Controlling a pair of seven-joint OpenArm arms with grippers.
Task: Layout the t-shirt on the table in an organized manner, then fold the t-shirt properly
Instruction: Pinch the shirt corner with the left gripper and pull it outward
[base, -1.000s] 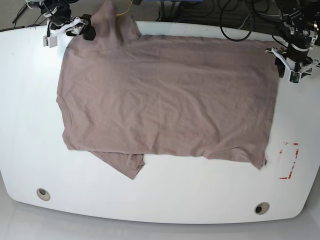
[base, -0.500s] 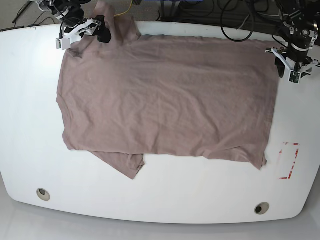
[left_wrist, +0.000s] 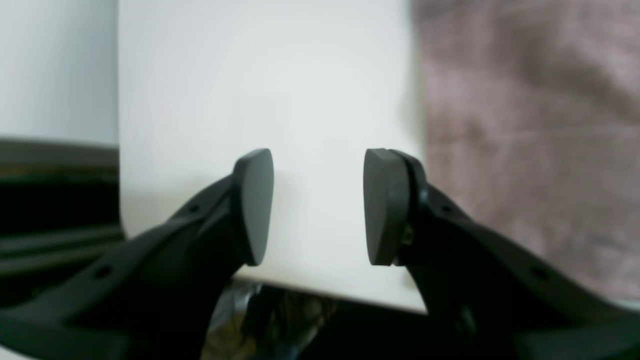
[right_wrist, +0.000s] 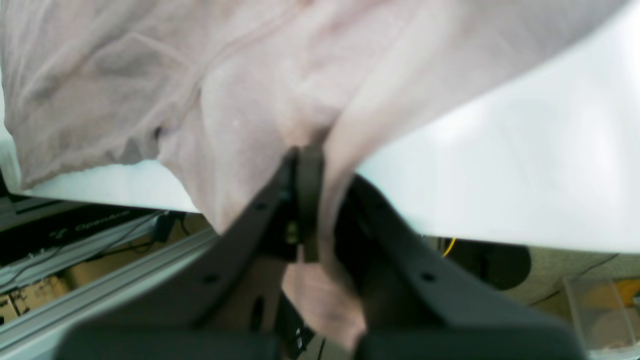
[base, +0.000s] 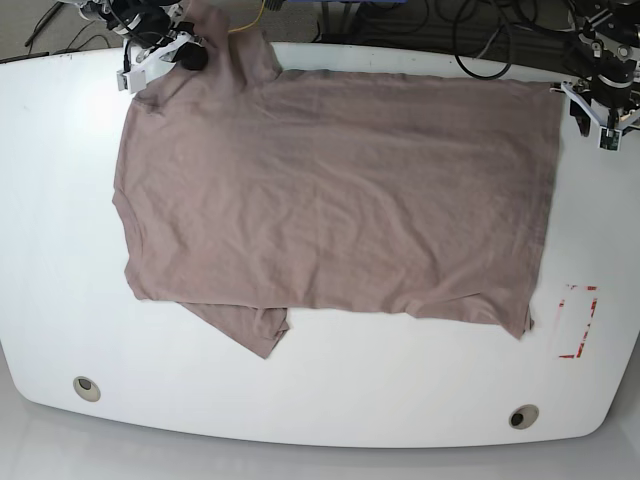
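The mauve-brown t-shirt (base: 330, 200) lies spread flat across the white table (base: 60, 200), its far sleeve reaching over the back edge at the upper left. My right gripper (base: 185, 52) is at that sleeve and is shut on it. In the right wrist view its fingers (right_wrist: 307, 200) pinch a fold of the t-shirt (right_wrist: 250, 75) at the table (right_wrist: 525, 175) edge. My left gripper (base: 603, 112) stands open beside the shirt's far right corner. In the left wrist view the left gripper (left_wrist: 317, 205) has only bare table (left_wrist: 260, 75) between its pads, and the t-shirt (left_wrist: 525, 150) lies just to its right.
The near sleeve (base: 250, 325) lies partly tucked under the shirt's front edge. A red tape rectangle (base: 578, 320) marks the table at the right. Two grommet holes (base: 87, 388) (base: 523, 416) sit near the front edge. Cables (base: 470, 40) lie behind the table.
My right gripper has closed on the far sleeve at the table's back edge. My left gripper has shifted a little farther back and right, still open.
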